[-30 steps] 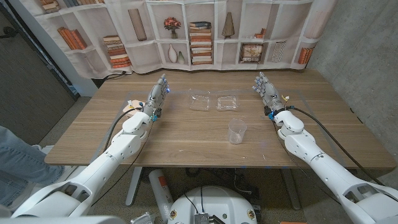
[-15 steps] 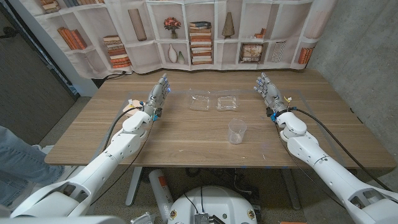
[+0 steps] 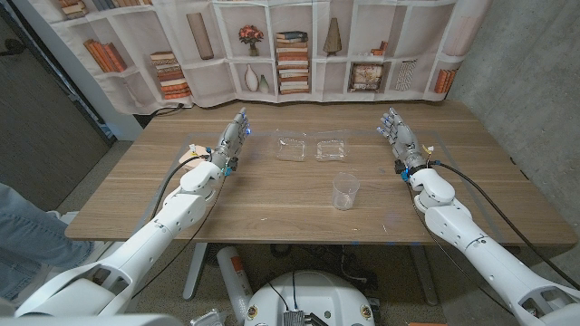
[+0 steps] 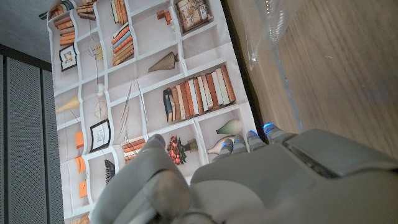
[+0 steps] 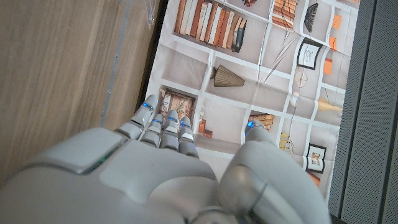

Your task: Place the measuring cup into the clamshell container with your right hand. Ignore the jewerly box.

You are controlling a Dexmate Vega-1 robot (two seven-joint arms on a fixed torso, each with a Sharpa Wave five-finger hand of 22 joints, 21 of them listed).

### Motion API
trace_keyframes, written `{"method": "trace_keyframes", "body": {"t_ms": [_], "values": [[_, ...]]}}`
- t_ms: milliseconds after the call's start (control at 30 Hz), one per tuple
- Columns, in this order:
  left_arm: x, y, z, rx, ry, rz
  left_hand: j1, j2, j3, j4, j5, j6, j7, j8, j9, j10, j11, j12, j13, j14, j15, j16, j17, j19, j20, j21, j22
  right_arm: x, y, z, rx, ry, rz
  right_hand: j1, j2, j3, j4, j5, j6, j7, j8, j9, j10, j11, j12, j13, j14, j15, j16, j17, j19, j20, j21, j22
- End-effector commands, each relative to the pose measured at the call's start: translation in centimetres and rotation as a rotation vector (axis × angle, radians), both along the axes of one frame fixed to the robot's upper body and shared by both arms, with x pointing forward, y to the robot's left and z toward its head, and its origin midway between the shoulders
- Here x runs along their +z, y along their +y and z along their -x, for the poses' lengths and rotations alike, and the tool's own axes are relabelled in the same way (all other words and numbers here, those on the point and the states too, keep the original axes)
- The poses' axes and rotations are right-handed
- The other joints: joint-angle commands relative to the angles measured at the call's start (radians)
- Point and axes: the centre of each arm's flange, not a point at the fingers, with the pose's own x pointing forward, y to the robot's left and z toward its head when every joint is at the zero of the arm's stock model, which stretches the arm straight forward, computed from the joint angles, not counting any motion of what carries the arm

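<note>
A clear plastic measuring cup (image 3: 345, 191) stands upright on the wooden table (image 3: 272, 195), near the middle and toward the front. Behind it lies an opened clear clamshell container (image 3: 314, 148), its two halves side by side. My right hand (image 3: 400, 140) hovers at the right of the table, fingers straight and apart, holding nothing, well to the right of the cup. My left hand (image 3: 232, 138) is held at the left of the container, fingers extended and empty. The right wrist view shows the right hand's palm (image 5: 155, 168); the left wrist view shows the left hand's palm (image 4: 249, 180).
A bookshelf-printed curtain (image 3: 299, 50) hangs behind the table's far edge. A small pale object (image 3: 190, 156) lies by my left wrist. A person's leg in jeans (image 3: 23, 240) shows at the left edge. A clear plastic edge (image 4: 264, 37) appears in the left wrist view.
My right hand has shifted a little to the right and slightly toward me. The left hand, cup and container stay put.
</note>
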Motion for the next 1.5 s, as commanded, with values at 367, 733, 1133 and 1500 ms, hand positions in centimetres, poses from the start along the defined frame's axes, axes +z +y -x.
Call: {"method": "trace_keyframes", "body": {"t_ms": [367,733,1133,1500], "values": [[-0.6,0.9,0.0,0.005,-0.004,0.011,0.014,0.006,0.003,-0.010,0.000,-0.069,-0.004,0.003,0.003,-0.069,-0.006,0.003,0.003,-0.177,-0.003,0.005,0.003,-0.230,-0.042,-0.001,0.002,-1.1,-1.3,2.5,-0.029,-0.032,0.001,0.011,0.003,0.002,-0.007,-0.001,0.012,-0.002,0.002,0.003,0.011,-0.006,0.006,0.002,0.012,0.003,0.004,0.003,0.008,-0.026,-0.007,0.005],[-0.2,1.0,0.1,0.004,0.001,-0.002,0.016,0.009,0.002,-0.011,-0.001,-0.066,-0.002,0.004,0.003,-0.067,-0.005,0.003,0.003,-0.176,-0.002,0.005,0.003,-0.230,-0.042,-0.002,0.003,-1.5,-1.9,3.0,-0.033,-0.049,0.025,0.010,0.004,-0.003,-0.010,-0.002,0.023,-0.009,0.005,0.003,0.030,-0.013,0.010,0.002,0.032,-0.007,0.009,0.004,0.023,-0.026,-0.013,0.006],[0.3,1.0,0.5,0.006,0.004,-0.020,0.018,0.011,0.001,-0.012,-0.002,-0.062,-0.002,0.005,0.003,-0.065,-0.006,0.003,0.003,-0.174,-0.002,0.005,0.004,-0.229,-0.043,-0.002,0.003,-1.8,-2.6,4.0,-0.031,-0.081,0.050,0.012,0.003,-0.004,-0.014,-0.001,0.037,-0.018,0.008,0.003,0.043,-0.014,0.012,0.003,0.044,-0.015,0.010,0.004,0.033,-0.029,-0.018,0.006],[0.6,0.5,0.8,0.003,-0.005,-0.030,0.019,0.013,0.001,-0.013,-0.003,-0.061,-0.003,0.005,0.003,-0.063,-0.006,0.003,0.003,-0.173,-0.001,0.005,0.004,-0.228,-0.043,-0.003,0.003,-1.9,-3.2,4.7,-0.037,-0.090,0.069,0.011,0.004,-0.005,-0.015,-0.001,0.038,-0.020,0.007,0.003,0.045,-0.016,0.011,0.003,0.046,-0.015,0.008,0.004,0.038,-0.030,-0.022,0.006]]}}
